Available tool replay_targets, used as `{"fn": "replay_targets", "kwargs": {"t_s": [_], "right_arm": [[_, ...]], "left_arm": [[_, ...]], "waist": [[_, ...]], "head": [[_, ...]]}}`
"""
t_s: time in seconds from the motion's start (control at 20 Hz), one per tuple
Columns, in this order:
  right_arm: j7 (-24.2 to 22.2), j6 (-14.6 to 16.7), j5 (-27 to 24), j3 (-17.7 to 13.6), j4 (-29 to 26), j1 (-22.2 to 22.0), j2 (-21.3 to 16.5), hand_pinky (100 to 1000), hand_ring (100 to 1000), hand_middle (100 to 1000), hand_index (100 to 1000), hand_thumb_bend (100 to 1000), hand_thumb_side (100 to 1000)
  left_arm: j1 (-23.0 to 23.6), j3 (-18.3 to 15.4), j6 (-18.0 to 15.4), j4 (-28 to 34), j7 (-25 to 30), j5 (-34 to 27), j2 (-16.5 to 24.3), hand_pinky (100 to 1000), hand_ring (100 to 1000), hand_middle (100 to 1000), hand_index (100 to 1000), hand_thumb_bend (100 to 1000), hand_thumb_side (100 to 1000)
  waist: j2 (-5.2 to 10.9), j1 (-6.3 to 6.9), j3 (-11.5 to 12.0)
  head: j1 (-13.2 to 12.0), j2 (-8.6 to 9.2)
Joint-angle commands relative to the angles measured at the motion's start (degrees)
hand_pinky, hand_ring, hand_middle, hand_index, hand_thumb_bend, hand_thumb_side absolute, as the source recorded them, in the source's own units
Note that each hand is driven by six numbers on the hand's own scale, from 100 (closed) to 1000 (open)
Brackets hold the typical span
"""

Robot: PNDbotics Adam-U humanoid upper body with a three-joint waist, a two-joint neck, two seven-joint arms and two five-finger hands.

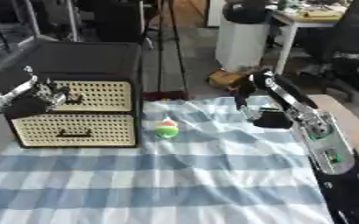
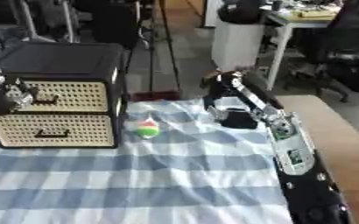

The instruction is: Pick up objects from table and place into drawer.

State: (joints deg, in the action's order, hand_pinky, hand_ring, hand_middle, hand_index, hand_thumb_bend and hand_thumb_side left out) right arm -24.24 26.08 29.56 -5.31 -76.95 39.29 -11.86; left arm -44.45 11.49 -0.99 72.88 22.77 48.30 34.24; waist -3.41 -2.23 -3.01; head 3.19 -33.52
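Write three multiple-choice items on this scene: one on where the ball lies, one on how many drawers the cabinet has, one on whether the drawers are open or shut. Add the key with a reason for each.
1. Where does the ball lie?
A. On the checked cloth, just right of the cabinet
B. On top of the cabinet
C. In the right hand

2. How many drawer fronts does the cabinet show?
A. One
B. Two
C. Four

3. In what state are the drawers?
A. Both shut
B. Lower one pulled out
C. Both removed

Key:
1. A, the red, white and green ball rests on the cloth beside the cabinet's lower right corner.
2. B, two woven fronts sit one above the other.
3. A, both fronts are flush with the frame; the left hand is at the upper drawer's handle.
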Motion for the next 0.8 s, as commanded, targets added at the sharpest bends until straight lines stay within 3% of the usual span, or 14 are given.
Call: {"fn": "replay_targets", "kwargs": {"t_s": [0.05,0.45,0.8], "right_arm": [[-0.3,0.1,-0.5,-0.1,-0.9,1.6,-0.7,586,557,502,750,100,265],[-0.5,0.2,-0.7,-0.1,-0.9,2.2,-0.8,586,557,501,750,100,262],[-0.7,0.3,-0.8,-0.1,-1.0,2.3,-0.8,586,557,501,750,100,262]], "left_arm": [[-2.2,-0.6,0.1,-2.5,-1.5,1.7,0.2,100,100,100,654,154,1000],[-3.4,-0.7,0.3,-5.4,-4.6,4.9,-1.1,100,100,100,649,156,1000],[-3.5,-0.5,-0.2,-6.7,-2.9,6.4,-1.4,100,100,100,656,151,1000]], "waist": [[0.40,0.16,-0.3],[-0.59,0.14,-1.2],[-0.87,0.21,-1.4]], "head": [[-0.3,0.89],[-0.7,1.27],[-0.8,1.33]]}}
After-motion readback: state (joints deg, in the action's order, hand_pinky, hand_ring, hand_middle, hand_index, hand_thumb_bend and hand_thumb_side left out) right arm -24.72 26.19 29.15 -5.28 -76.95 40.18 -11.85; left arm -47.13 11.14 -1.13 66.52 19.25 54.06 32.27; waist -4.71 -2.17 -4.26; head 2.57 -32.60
